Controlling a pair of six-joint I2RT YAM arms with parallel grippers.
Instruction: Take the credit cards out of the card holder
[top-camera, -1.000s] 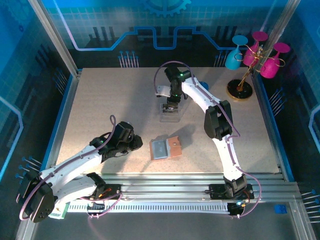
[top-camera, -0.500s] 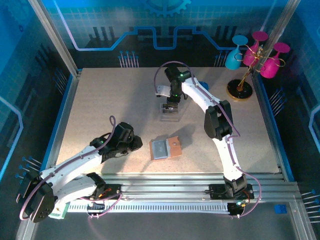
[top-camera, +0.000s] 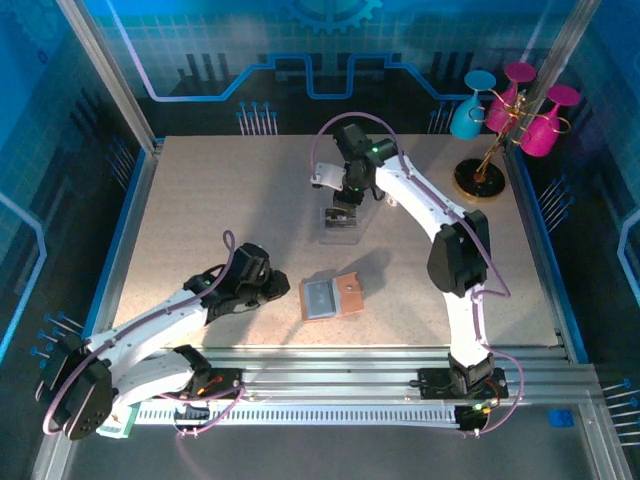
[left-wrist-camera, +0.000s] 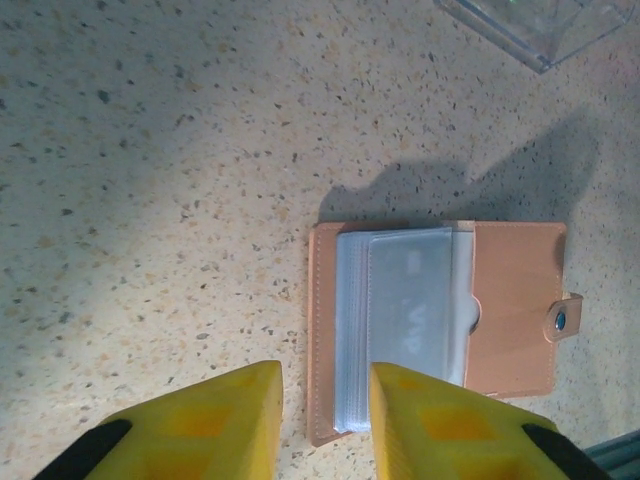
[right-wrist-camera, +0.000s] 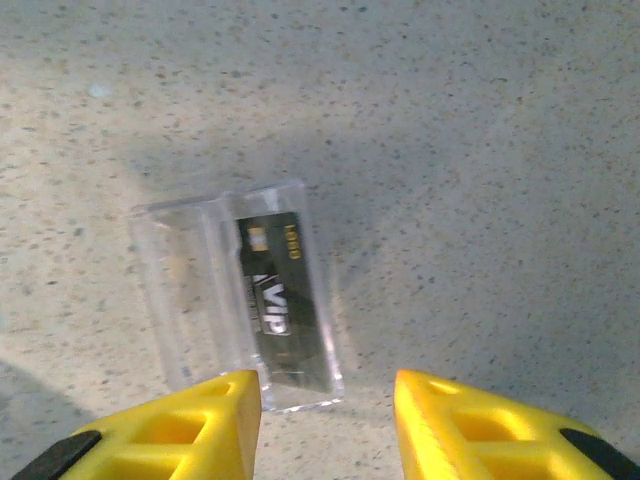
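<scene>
The card holder (top-camera: 331, 297) is lying open on the speckled table (top-camera: 220, 200), in the near middle, between the 2 arms. Its pale grey-blue inside is facing up, and the tan flap with a snap button is folding out to one side. In the left wrist view, clear sleeves are covering the inside, and faint lettering is showing through them (I cannot tell the colour of whatever is sitting in there).

The left gripper (top-camera: 278, 288) is hanging just beside the holder's open edge. Its yellow fingers (left-wrist-camera: 200, 420) are standing spread apart with nothing between them, and bare table is showing through the gap. One fingertip is overlapping the holder's near corner in the wrist view; I cannot tell whether it is touching.

The right gripper (top-camera: 343, 208) is hovering farther back over a clear plastic box (right-wrist-camera: 235, 290), well apart from the holder. Its fingers (right-wrist-camera: 200, 415) are also spread, gripping nothing. 1 dark card (right-wrist-camera: 280, 300) with gold print and "VIP" lettering is lying flat inside the box, along one side of it.

At the far right corner, 1 blue cup (top-camera: 468, 105) and 2 pink cups (top-camera: 548, 120) are hanging upside down on a stand (top-camera: 483, 178).
</scene>
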